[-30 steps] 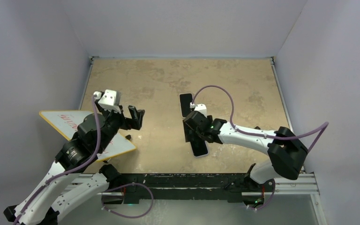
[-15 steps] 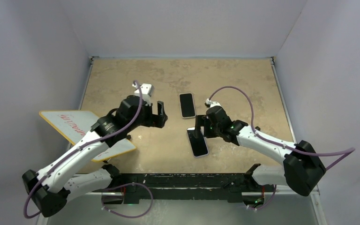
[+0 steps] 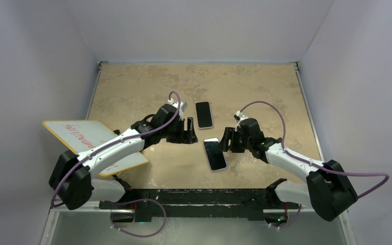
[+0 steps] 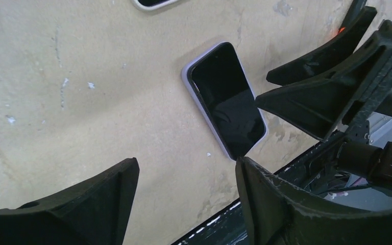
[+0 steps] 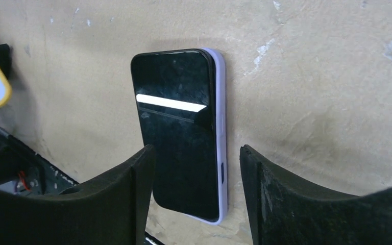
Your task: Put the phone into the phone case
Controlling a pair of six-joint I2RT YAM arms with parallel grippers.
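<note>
Two flat dark slabs are counted on the mottled tan bench (image 3: 132, 87). The nearer one is a black-screened phone (image 3: 214, 154) (image 4: 227, 99) (image 5: 178, 132). It is laid face up near the middle of the bench, towards the front edge. It is framed along its sides by a lilac case (image 5: 221, 122), and a bright strip of light is reflected across the glass.

The second is a dark rectangular slab with a white rim (image 3: 203, 114) (image 4: 150, 2). It is set farther back, near the first but not touching it. Only its corner is caught at the top of the left wrist view. Whether it is a phone or an empty shell cannot be told.

Two arms are seen, each with one claw. The left claw (image 3: 188, 131) (image 4: 186, 166) is held spread with nothing between its fingers. It is placed to the left of the phone and apart from both slabs.

The right claw (image 3: 225, 140) (image 5: 198, 150) is likewise spread and empty. It is positioned at the far right corner of the phone. In its own camera the phone is seen through the gap between the two fingers. Whether a fingertip touches the case cannot be told.

One white board with a yellow edge and red writing (image 3: 81, 135) is seen at the left side of the bench, partly beneath the left arm.
</note>
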